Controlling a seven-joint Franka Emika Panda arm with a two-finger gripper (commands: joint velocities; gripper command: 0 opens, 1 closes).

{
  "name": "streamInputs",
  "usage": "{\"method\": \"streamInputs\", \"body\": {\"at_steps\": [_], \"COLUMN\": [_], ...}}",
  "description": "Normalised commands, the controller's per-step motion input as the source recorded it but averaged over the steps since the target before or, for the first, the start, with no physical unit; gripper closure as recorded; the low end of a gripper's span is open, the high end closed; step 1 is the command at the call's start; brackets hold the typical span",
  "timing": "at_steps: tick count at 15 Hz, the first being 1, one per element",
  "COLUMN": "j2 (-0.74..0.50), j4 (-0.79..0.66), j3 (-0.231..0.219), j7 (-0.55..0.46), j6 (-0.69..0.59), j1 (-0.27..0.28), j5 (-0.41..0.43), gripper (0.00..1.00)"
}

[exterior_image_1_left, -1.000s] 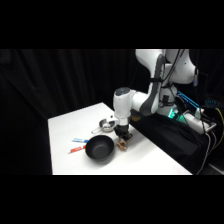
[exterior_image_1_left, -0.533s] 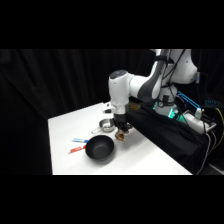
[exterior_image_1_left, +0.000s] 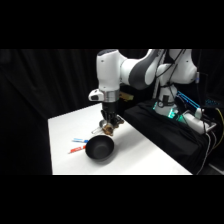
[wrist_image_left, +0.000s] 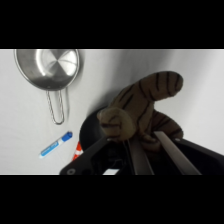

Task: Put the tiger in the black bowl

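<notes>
Brown and tan with dark stripes, the tiger [wrist_image_left: 142,112] hangs between the two fingers of the gripper [wrist_image_left: 148,150], which are closed on its lower part. Its head and one curved limb stick out beyond the fingertips in the wrist view. In the side view the gripper [exterior_image_1_left: 109,128] holds the tiger [exterior_image_1_left: 111,130] above the table [exterior_image_1_left: 145,155], clear of the surface. The bowl [exterior_image_1_left: 99,148] is just below and slightly in front of the gripper; the tiger is near its far rim, not inside it. In the wrist view a part of the bowl [wrist_image_left: 89,134] shows directly behind the tiger. A steel strainer [wrist_image_left: 49,66] with a wire handle lies on the table, partly behind the held tiger in the side view. A blue pen [wrist_image_left: 56,144] lies beside the bowl, and a small red item [wrist_image_left: 78,148] touches the bowl's edge.
</notes>
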Motion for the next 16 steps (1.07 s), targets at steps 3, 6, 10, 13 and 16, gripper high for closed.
{"method": "streamInputs", "body": {"at_steps": [3,6,10,13,16], "j2": [0.3,0.4,0.41,0.38,0.33], "j4": [0.44,0.45,0.42,0.38,0.36], "j3": [-0.018,-0.013,0.0,0.029,0.037], "j7": [-0.01,-0.03,-0.06,-0.09,-0.09], "j6": [-0.08,0.02,0.06,0.06,0.04], "j1": [-0.032,-0.044,-0.053,-0.052,-0.052], "j5": [0.006,0.007,0.023,0.05,0.047], "gripper": [0.96,0.96,0.96,0.96,0.6]}}
